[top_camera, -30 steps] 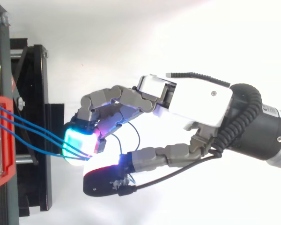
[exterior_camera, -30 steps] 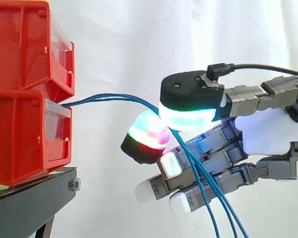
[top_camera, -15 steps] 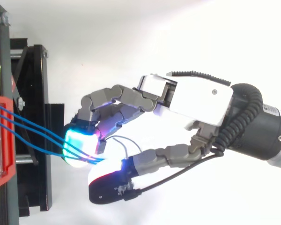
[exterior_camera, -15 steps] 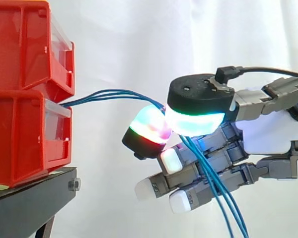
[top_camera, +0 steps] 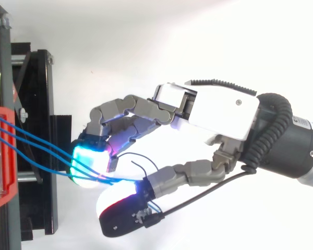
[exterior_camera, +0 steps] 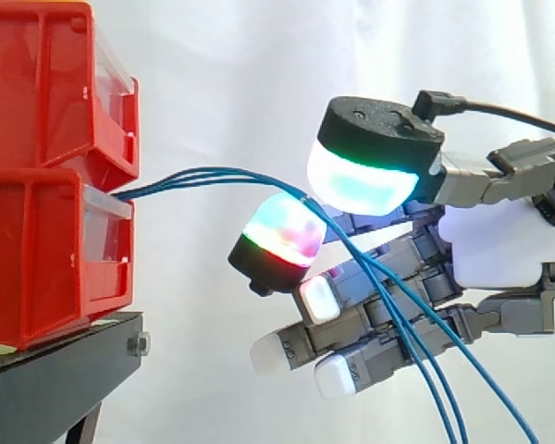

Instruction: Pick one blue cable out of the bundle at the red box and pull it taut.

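Hand (top_camera: 224, 112) loosened, blue cables (exterior_camera: 213, 176) from red box (exterior_camera: 46, 259)

Three blue cables (exterior_camera: 213, 176) are counted, along with two stacked red bins (exterior_camera: 46, 92), one black stand (exterior_camera: 55, 379) and one hand (top_camera: 219, 112).

3 blue cables (exterior_camera: 203, 176): lower ends cut off by side view's bottom edge. Entry into lower red bin (exterior_camera: 46, 259) seemingly hidden behind its clear front lip (exterior_camera: 106, 231). Top view: strands vanish under hand (top_camera: 219, 112); held or not, unclear.
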`<state>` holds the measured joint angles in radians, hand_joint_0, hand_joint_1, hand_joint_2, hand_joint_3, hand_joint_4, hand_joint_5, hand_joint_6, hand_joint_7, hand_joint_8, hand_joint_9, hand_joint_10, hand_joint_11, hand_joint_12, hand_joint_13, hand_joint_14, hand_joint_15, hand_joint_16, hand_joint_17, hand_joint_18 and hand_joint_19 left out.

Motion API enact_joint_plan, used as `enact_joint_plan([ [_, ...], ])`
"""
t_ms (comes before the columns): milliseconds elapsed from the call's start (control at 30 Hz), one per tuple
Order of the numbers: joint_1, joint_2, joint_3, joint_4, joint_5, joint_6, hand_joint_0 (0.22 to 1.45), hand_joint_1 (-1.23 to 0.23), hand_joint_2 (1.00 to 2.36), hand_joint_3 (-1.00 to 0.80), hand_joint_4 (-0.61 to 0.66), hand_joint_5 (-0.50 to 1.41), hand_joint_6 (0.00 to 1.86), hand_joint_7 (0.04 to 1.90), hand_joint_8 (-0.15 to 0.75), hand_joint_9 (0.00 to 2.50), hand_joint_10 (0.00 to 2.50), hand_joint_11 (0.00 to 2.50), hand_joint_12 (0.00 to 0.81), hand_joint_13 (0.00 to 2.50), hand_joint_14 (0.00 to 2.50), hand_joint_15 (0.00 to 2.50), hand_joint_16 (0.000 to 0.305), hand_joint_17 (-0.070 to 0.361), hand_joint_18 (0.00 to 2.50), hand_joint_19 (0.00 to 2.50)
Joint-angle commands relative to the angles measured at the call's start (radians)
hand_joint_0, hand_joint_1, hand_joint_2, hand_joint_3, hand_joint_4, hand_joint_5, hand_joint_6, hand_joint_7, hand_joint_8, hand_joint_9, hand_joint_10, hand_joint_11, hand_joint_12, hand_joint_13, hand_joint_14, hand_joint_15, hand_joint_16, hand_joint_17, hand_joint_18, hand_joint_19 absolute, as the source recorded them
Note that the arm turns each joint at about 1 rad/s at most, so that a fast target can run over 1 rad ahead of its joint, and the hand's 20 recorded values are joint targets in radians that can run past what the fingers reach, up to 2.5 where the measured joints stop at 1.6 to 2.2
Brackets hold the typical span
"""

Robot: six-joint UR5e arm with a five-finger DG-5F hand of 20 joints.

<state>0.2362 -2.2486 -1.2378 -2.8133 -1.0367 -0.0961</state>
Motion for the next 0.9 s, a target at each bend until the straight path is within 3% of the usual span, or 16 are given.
enact_joint_plan([
  [0,0.000,0.000,0.000,0.000,0.001,0.001,0.56,-0.76,1.00,-0.50,0.24,-0.16,0.85,1.13,0.388,0.81,0.02,0.75,0.426,0.53,0.01,0.26,0.060,0.136,0.69,0.40],
  [133,0.000,0.000,0.001,0.000,0.001,-0.001,0.60,-0.74,1.00,-0.50,0.23,-0.15,0.84,1.17,0.387,0.83,0.02,0.73,0.420,0.54,0.01,0.26,0.059,0.133,0.69,0.41],
  [333,0.000,0.000,0.000,0.000,0.003,-0.001,0.62,-0.77,1.02,-0.31,0.23,-0.13,0.86,1.24,0.388,0.85,0.02,0.75,0.420,0.56,0.01,0.26,0.059,0.132,0.72,0.41],
  [533,0.002,0.001,0.001,0.000,0.003,-0.001,0.66,-0.89,1.02,-0.23,0.18,-0.14,0.87,1.28,0.387,0.84,0.02,0.77,0.420,0.57,0.01,0.26,0.059,0.132,0.73,0.39],
  [700,0.002,0.000,0.001,0.000,0.004,-0.001,0.70,-0.97,1.02,-0.30,0.16,-0.15,0.89,1.25,0.374,0.81,0.02,0.77,0.415,0.56,0.01,0.26,0.058,0.131,0.72,0.37],
  [867,0.000,0.001,0.001,0.000,0.003,-0.001,0.73,-0.99,1.00,-0.50,0.21,-0.17,0.89,1.19,0.367,0.78,0.02,0.79,0.416,0.54,0.01,0.26,0.058,0.130,0.72,0.35],
])
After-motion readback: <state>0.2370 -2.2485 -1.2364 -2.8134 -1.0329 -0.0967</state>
